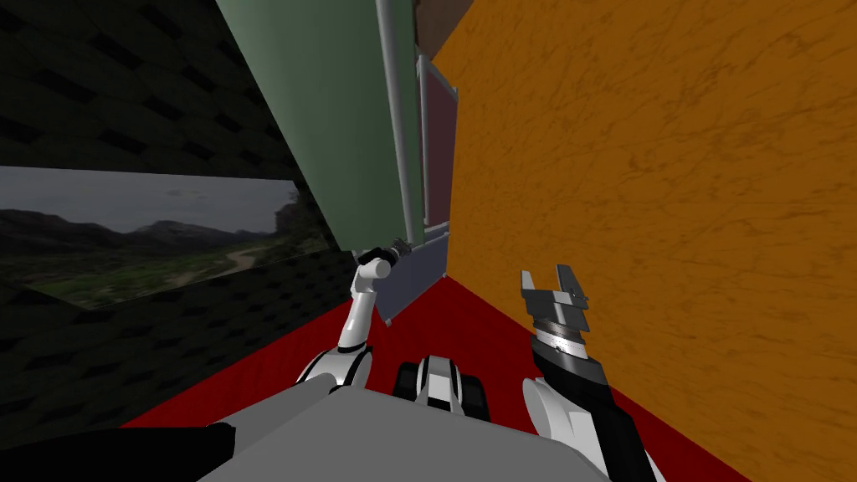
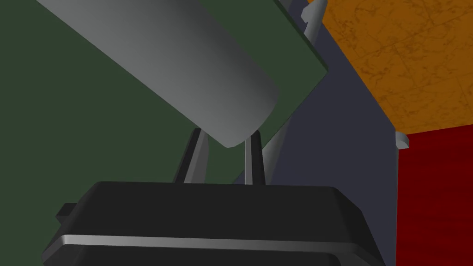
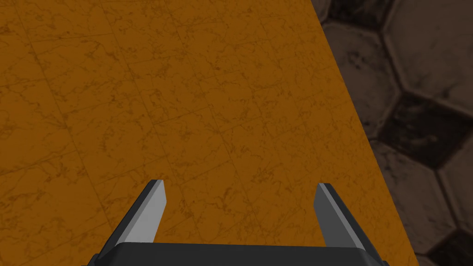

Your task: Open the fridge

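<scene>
left end effector (image 1: 400,248) pinches the handle (image 2: 184,69) at its 6 o'clock end; right end effector (image 3: 240,184) is spread. swing the door (image 1: 335,125) along its hinge arc.

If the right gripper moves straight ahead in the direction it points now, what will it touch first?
The orange marbled wall, probably; nothing shows between it and the right gripper, fingers open. Distance unclear.

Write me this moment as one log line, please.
left pincer: shut on grey handle of green fridge door | right pincer: open, facing orange wall
</scene>
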